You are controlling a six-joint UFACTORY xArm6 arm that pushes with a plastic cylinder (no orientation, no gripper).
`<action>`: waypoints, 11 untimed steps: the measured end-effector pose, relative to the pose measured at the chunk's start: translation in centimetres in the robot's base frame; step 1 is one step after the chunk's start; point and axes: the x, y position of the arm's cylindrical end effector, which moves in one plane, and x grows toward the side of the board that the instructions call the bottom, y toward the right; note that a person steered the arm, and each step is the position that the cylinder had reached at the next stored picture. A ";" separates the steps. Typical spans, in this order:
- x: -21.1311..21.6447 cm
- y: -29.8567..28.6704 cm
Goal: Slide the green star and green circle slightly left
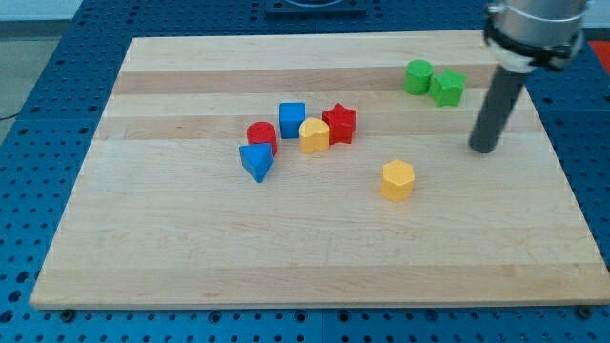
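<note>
The arm ends in a straight dark rod with no pincer fitted, so there is nothing to report as released or clenched. My tip point(484, 150) rests on the wooden board point(191, 257) toward the view's right, touching no block.

The two task blocks sit near the board's top edge on the view's right. The green circle point(417, 77) lies to the view's left of the green star point(448, 88), and the two are touching or as good as touching; any gap cannot be made out. My tip stands below and to the view's right of the green star, near it but clearly apart.

A yellow hexagon point(398, 179) sits alone, below the green pair and to the view's left of my tip, well apart from both.

A cluster of five occupies the board's middle. The blue cube point(292, 119) is at its top, with the red star point(339, 124) to the view's right. The yellow block point(314, 135), shape unclear, sits between and just below them, touching the red star. The red cylinder point(261, 135) lies at the view's left, and the blue triangle point(255, 162) sits directly below it, in contact

The board rests on a blue perforated table point(38, 86)
</note>
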 end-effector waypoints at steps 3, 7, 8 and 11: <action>-7.2 2.2; -10.8 -5.7; -12.8 -7.3; -14.5 -9.1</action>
